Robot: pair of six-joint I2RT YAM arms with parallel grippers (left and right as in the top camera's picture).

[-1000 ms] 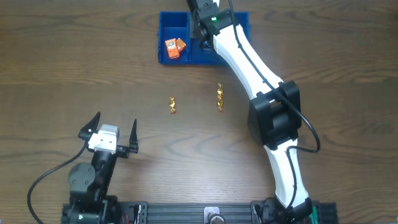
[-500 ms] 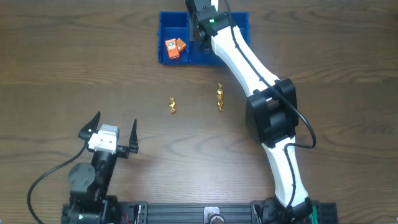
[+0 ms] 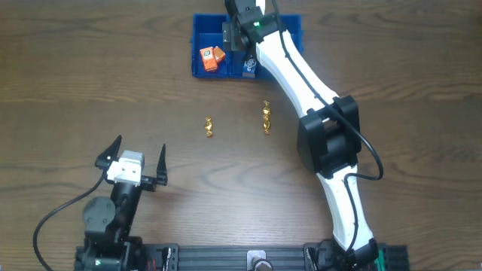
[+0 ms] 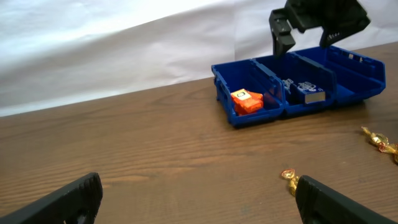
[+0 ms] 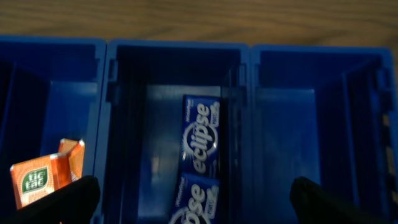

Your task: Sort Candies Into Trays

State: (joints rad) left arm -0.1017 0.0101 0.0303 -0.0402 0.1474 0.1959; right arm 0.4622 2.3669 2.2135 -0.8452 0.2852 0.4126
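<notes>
A blue tray [image 3: 294,30] with three compartments stands at the table's far side. Two orange candy boxes [image 3: 211,58] lie in its left compartment and two blue gum packs [image 5: 202,140] in the middle one. My right gripper [image 3: 235,34] hangs open above the middle compartment, holding nothing; the left wrist view shows this right gripper [image 4: 309,37] clear above the tray [image 4: 348,84]. Three gold-wrapped candies lie on the table: one gold candy [image 3: 209,126] left of a close pair [image 3: 266,118]. My left gripper [image 3: 135,159] stands open and empty near the front left.
The tray's right compartment [image 5: 298,143] holds nothing. The right arm [image 3: 301,83] stretches from its base diagonally over the table's right half, passing just right of the gold pair. Bare wooden table [image 3: 90,90] lies around the left arm.
The right gripper has drawn back slightly over the tray, and a blue gum pack now shows in the middle compartment in the top view. The left arm is unmoved.
</notes>
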